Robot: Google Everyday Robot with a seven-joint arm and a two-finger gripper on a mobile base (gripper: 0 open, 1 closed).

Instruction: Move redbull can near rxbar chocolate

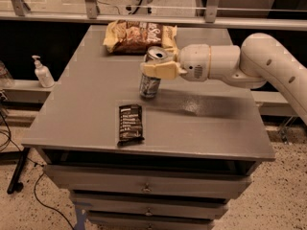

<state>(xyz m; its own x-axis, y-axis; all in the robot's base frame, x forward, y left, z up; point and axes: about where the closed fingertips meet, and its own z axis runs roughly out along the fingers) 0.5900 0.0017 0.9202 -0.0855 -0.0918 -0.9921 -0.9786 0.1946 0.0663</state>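
One can gripped, just behind the bar

Gripped in the jaws: the redbull can [150,83], near the middle of the grey worktop [216,123]. Tan jaws, closed firmly on the can's upper half, wrapped across its front just under the round silver top. Reaching in from the right on a thick white arm [268,63], roughly level with the surface, out over the centre of the worktop. Can close to upright, top leaning a little toward the arm. Base either touching the worktop or just above it: cannot tell.

Lying flat in front of the can, toward the near edge and slightly to the left: the rxbar chocolate [130,123], black wrapper with white text lines facing up, long side running front to back. Near the can yet apart from it, with a strip of bare worktop between.

Behind the can, at the far edge: a tan and brown snack bag [139,36], lying flat, apart from both can and bar. Off the worktop to the left, on a lower ledge: a white pump bottle [43,73], upright. Below the worktop: grey drawers [144,188] with small knobs.
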